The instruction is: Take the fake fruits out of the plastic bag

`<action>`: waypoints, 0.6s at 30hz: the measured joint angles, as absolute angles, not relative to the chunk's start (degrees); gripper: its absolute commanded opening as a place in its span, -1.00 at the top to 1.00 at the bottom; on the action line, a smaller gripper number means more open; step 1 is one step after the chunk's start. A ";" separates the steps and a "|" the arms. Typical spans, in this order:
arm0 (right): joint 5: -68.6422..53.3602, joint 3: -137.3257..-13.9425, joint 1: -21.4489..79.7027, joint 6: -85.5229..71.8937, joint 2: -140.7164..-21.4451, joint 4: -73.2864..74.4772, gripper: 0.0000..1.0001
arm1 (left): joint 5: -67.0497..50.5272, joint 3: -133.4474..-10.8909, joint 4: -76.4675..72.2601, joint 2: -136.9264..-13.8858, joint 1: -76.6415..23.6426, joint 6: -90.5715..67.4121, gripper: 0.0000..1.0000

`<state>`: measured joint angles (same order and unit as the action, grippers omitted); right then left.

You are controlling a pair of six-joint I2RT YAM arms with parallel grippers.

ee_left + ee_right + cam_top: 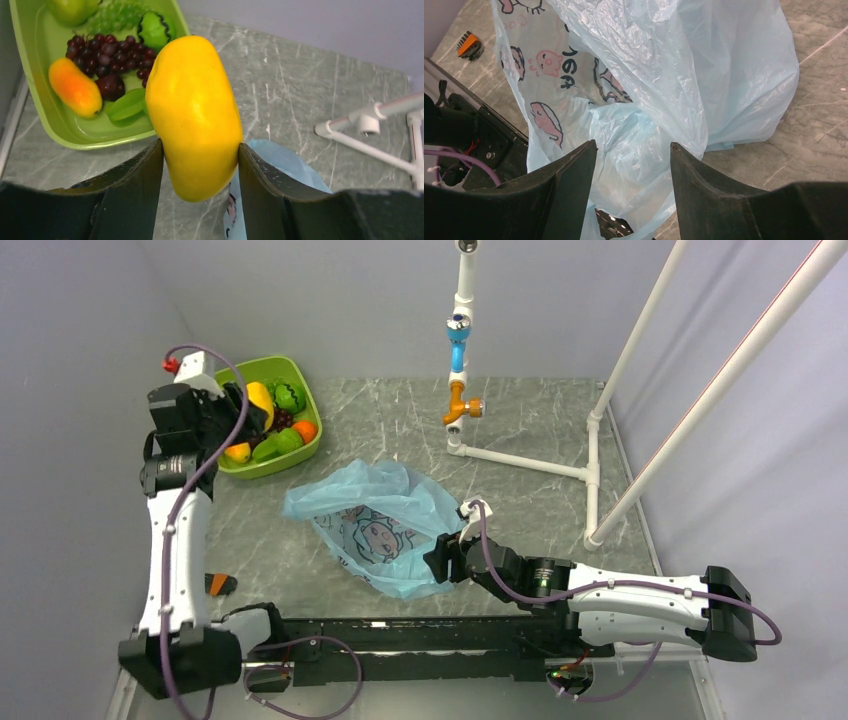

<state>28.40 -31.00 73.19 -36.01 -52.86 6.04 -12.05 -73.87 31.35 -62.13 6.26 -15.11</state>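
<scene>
My left gripper [246,412] is shut on a yellow fake fruit [195,115] and holds it above the table at the near edge of the lime-green tub [75,140]. In the tub lie an orange fruit [75,87], a dark red one [110,86], green ones [125,105] and the grape bunch [105,55]. The light-blue plastic bag [375,525] lies crumpled mid-table. My right gripper [442,558] is at its near right corner. Its jaws stand apart with loose bag film [634,150] between them. No fruit shows inside the bag.
A white pipe frame [520,458] with a blue and orange post [458,350] stands at the back right. A small orange and black object [218,584] lies near the left arm. Grey walls close in left and rear.
</scene>
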 measured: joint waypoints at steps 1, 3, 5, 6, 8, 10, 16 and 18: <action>28.40 -31.03 73.19 -36.01 -52.86 6.02 -0.18 | -14.15 -72.53 29.91 -63.40 9.34 -16.05 0.26; 28.40 -31.03 73.19 -36.01 -52.88 6.02 -0.18 | -18.63 -70.24 26.50 -66.72 14.61 -18.06 0.30; 28.42 -31.03 73.14 -35.97 -52.93 6.02 -0.18 | -23.31 -68.55 23.05 -71.57 18.98 -20.69 0.34; 28.42 -31.03 73.14 -35.94 -52.99 6.02 -0.18 | -26.13 -67.61 20.82 -74.54 21.10 -22.31 0.35; 28.40 -31.09 73.01 -35.81 -53.36 6.04 -0.18 | -29.82 -65.95 17.37 -78.91 23.70 -25.02 0.36; 28.40 -31.18 72.93 -35.70 -53.87 6.00 -0.18 | -32.77 -63.92 13.74 -82.81 25.93 -28.38 0.38; 28.34 -31.20 72.58 -35.57 -54.28 5.93 -0.18 | -36.88 -63.09 4.21 -90.35 28.03 -36.86 0.37; 28.21 -31.20 72.49 -35.57 -54.28 5.98 -0.17 | -37.98 -65.67 1.43 -93.78 28.03 -39.68 0.33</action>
